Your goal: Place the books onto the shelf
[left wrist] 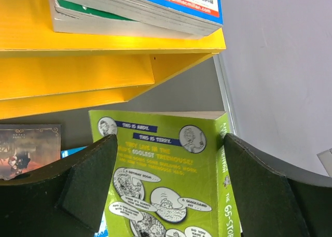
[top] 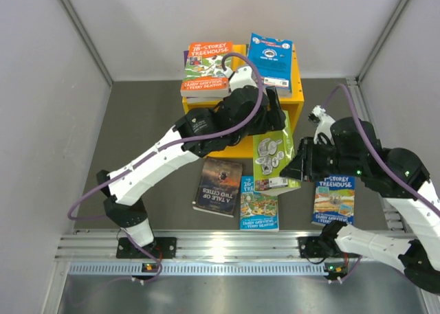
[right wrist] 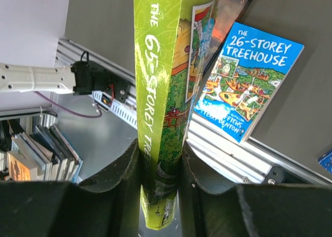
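Observation:
My right gripper [top: 297, 168] [right wrist: 158, 149] is shut on the green book [top: 270, 156] [right wrist: 161, 50], pinching its thickness near one end and holding it on edge just in front of the yellow shelf [top: 297, 87] [left wrist: 78, 73]. From the shelf side, my left gripper [top: 276, 135] [left wrist: 170, 141] reaches over that book [left wrist: 166, 164], open wide with a finger on each side of its cover; contact cannot be seen. An orange book [top: 206, 66] and a blue book [top: 270, 58] lie on the shelf top.
On the table lie a dark book [top: 218, 187] [right wrist: 233, 9], a blue book [top: 259, 204] [right wrist: 249, 76] and another blue book [top: 335, 198]. The metal rail [top: 227, 249] runs along the near edge. Grey walls close in both sides.

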